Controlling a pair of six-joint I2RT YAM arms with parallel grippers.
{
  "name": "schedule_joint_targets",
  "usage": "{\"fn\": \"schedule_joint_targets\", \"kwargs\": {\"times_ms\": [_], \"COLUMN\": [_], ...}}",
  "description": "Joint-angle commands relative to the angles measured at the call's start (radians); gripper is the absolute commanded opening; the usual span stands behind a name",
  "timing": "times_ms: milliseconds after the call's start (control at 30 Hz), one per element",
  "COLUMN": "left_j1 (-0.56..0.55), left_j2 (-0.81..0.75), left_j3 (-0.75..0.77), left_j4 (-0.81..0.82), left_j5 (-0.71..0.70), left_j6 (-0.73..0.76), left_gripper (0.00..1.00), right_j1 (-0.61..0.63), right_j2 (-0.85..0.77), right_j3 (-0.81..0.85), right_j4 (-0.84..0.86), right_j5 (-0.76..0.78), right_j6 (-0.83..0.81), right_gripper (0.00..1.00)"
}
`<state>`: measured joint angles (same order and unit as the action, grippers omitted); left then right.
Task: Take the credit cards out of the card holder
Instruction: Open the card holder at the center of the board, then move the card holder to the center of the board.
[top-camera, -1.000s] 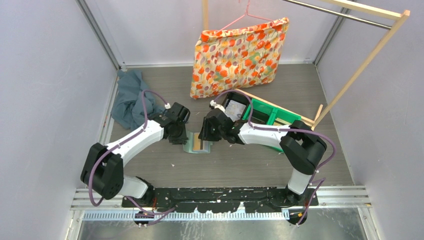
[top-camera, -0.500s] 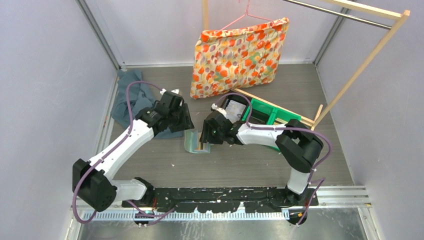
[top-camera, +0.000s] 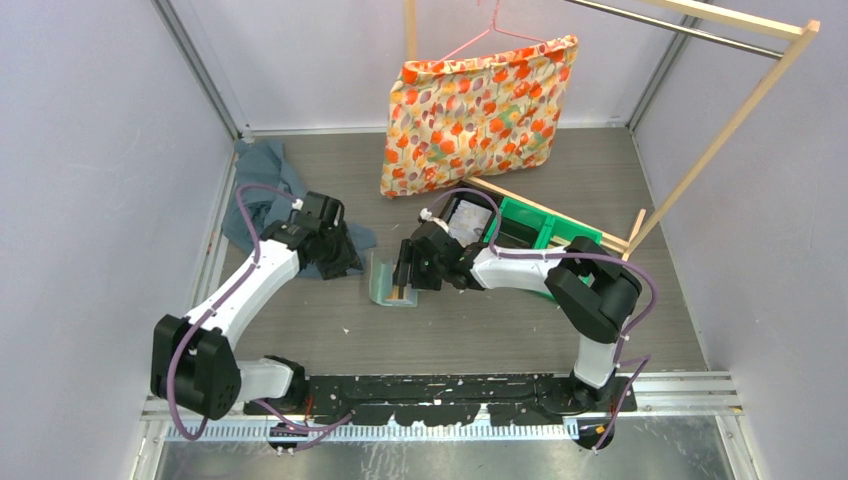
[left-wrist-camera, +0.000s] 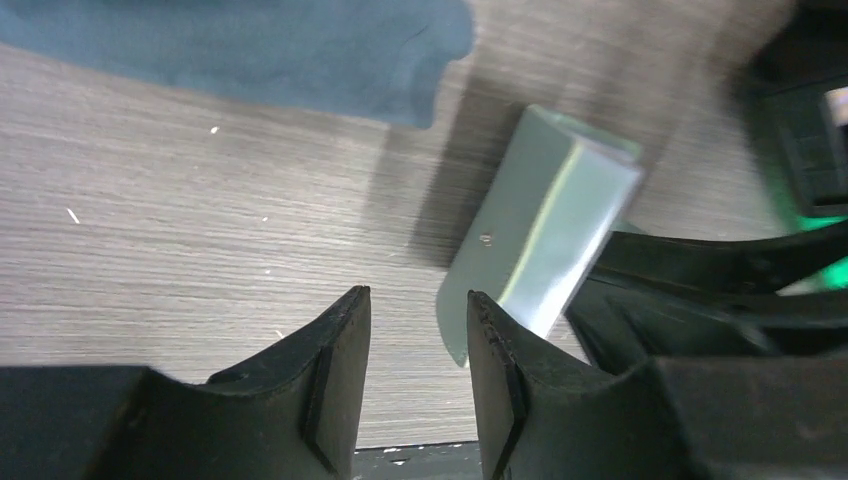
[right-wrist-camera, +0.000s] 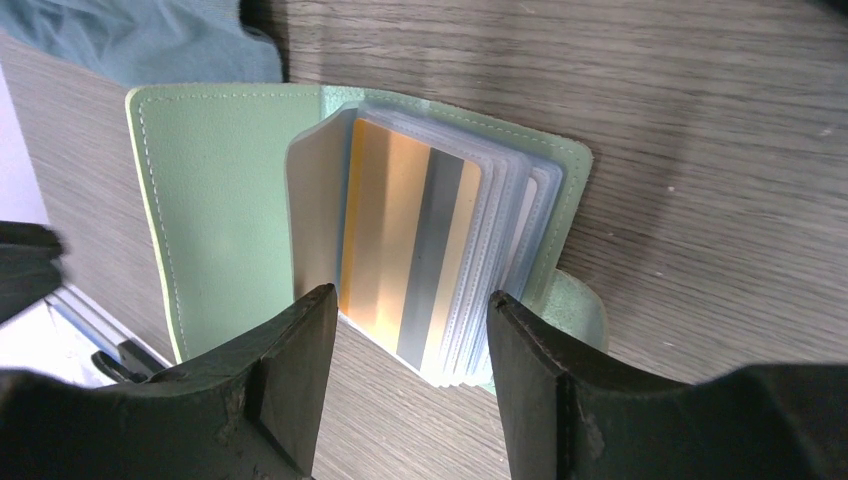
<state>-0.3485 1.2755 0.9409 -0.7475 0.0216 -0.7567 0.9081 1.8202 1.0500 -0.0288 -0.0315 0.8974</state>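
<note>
The card holder (top-camera: 383, 280) is a pale sage-green wallet lying on the wood-grain table between my two arms, with its left flap raised. In the right wrist view the card holder (right-wrist-camera: 220, 200) lies open, its clear pockets fanned out. The top one of the credit cards (right-wrist-camera: 405, 250) is gold with a grey stripe. My right gripper (right-wrist-camera: 410, 300) is open at the pockets' near edge, with the pockets between the fingers. My left gripper (left-wrist-camera: 415, 300) is open and empty, left of the card holder (left-wrist-camera: 540, 230) and apart from it.
A blue-grey cloth (top-camera: 262, 190) lies at the back left, beside my left arm. Bright green bins (top-camera: 530, 230) sit behind my right arm. A floral cloth (top-camera: 480, 110) hangs from a wooden rack (top-camera: 730, 120) at the back.
My left gripper let go of the holder, opened and drew back to the left. My right gripper opened wider at the pockets. The holder's left flap now stands up on its own.
</note>
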Motion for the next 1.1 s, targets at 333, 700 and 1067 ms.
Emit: {"fn": "schedule_joint_targets", "kwargs": {"times_ms": [333,700,1067], "left_j1": [0.008,0.018,-0.202], "left_j2": [0.081,0.059,-0.025], "left_j3": [-0.092,-0.071,0.153], "left_j4": [0.090,0.063,-0.086], "left_j5": [0.057,0.040,-0.138], "left_j6": [-0.016,0.005,0.000], "left_gripper": [0.41,0.41,0.44], "right_j1": [0.004,0.003,-0.058], "right_j2": [-0.025,-0.032,-0.068], "right_j3": [-0.034,-0.012,-0.124], "right_j4": [0.244,0.316,0.203], "right_j5": [-0.159,-0.170,-0.051], "right_j6": [0.029,0.042,0.088], "right_gripper": [0.59,0.59,0.58]}}
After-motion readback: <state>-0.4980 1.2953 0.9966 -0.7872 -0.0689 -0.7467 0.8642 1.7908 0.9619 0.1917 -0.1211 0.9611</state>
